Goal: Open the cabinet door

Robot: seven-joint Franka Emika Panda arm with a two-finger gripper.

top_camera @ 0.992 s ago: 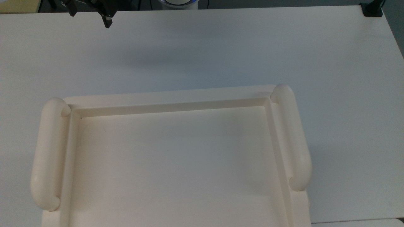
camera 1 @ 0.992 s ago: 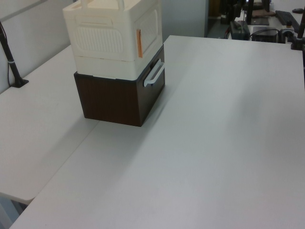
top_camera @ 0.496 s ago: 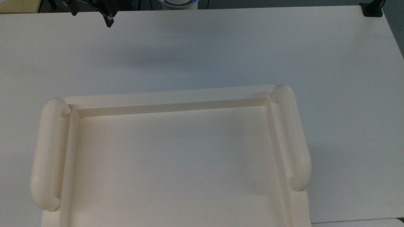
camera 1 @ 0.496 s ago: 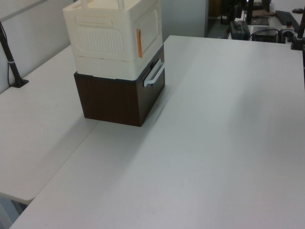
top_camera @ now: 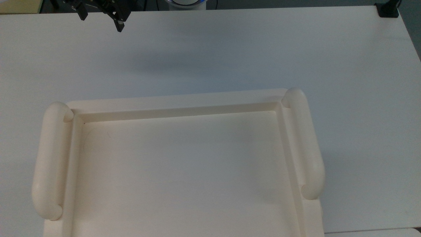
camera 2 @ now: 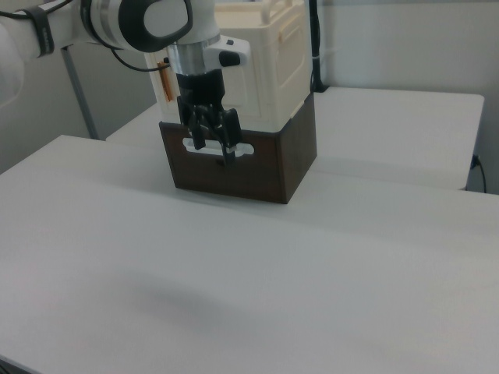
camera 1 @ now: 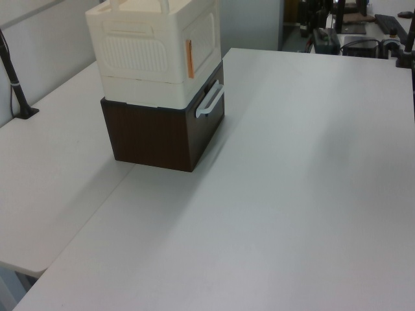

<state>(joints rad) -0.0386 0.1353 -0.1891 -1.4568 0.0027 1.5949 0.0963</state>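
The cream-white cabinet (camera 1: 152, 48) stands on a dark brown box. Its door (camera 1: 205, 37) faces the left view's right, lies flush with the cabinet, and has an orange fitting (camera 1: 189, 58) at one edge. In the top view the cabinet's recessed top (top_camera: 181, 171) carries two rounded bar handles. My gripper (top_camera: 100, 21) hangs at the top view's upper left, away from the cabinet, fingers apart and holding nothing. In the right view the gripper (camera 2: 214, 146) is in front of the brown box, below the door, with the arm covering most of the door.
The dark brown box (camera 1: 155, 133) has a white drawer handle (camera 1: 209, 100). A black clamp post (camera 1: 16, 84) stands at the left view's left, and another black clamp (top_camera: 388, 10) sits at the top view's upper right. White tabletop (camera 1: 292, 194) spreads out in front of the cabinet.
In the top view my gripper has come a little to the right and down, so more of both fingers shows. The cabinet and its door have not moved.
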